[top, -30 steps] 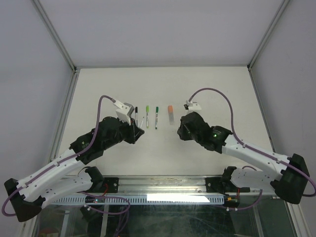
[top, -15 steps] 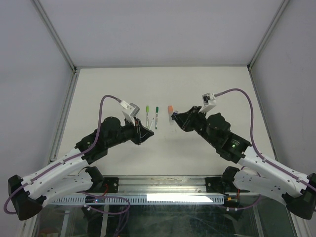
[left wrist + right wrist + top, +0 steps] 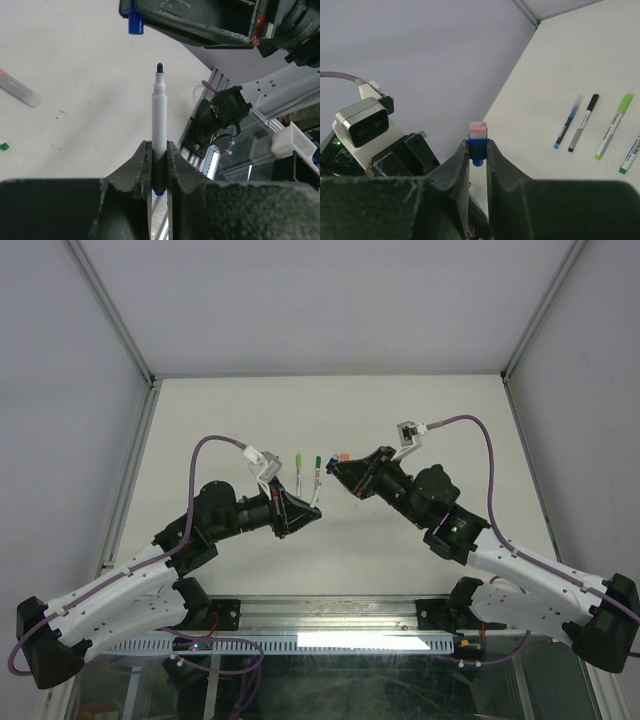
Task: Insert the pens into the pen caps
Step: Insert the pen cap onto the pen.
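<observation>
My left gripper [image 3: 159, 147] is shut on the lower end of a pale grey-white marker [image 3: 159, 115], which points its bare dark tip up and away. My right gripper [image 3: 478, 145] is shut on a short blue pen cap [image 3: 478, 143], which also shows in the left wrist view [image 3: 134, 23], just beyond and left of the marker tip, apart from it. In the top view both grippers are raised over the table and face each other, left [image 3: 308, 510] and right [image 3: 336, 469], a small gap between them.
On the table lie a lime-capped pen [image 3: 299, 467], a green-capped pen [image 3: 317, 468], a slim blue ballpoint [image 3: 569, 122] and a black-capped marker [image 3: 583, 122]. An orange-capped marker [image 3: 16, 88] lies near the right gripper. The table's rails run along the near edge.
Both arms have swung inward and tilted up. The right gripper has moved left with the cap, and the left gripper has turned right with the marker. The gap between them has narrowed.
</observation>
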{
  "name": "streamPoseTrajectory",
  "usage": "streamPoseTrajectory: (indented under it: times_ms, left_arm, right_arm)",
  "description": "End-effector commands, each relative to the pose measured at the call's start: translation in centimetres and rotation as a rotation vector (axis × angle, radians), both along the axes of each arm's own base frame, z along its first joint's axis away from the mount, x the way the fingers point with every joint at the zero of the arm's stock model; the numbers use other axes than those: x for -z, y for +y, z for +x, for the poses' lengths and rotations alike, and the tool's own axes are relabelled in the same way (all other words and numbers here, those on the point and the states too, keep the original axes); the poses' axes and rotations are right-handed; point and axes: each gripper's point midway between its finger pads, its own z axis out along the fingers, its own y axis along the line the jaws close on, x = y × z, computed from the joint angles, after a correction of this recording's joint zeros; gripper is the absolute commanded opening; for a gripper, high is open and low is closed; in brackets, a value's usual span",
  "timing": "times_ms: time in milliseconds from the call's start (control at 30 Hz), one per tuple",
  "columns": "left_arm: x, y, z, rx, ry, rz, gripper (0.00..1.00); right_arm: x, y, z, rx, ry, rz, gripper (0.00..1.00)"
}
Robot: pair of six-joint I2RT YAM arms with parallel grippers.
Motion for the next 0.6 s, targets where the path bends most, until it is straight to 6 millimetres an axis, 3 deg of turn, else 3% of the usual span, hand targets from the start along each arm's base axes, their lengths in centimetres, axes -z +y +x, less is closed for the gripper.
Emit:
streamPoseTrajectory:
  times_ms: [0, 567]
  left_arm:
    - [-2.81, 0.02, -0.38, 0.025, -0.070, -0.093, 0.00]
    - [-2.50, 0.15, -0.05, 0.005, -0.065, -0.085, 0.00]
  right_arm:
    - [-5.10, 0.96, -0.76, -0.067, -0.071, 0.142, 0.00]
    - [-5.15, 1.22, -1.54, -0.111, -0.054, 0.182, 0.00]
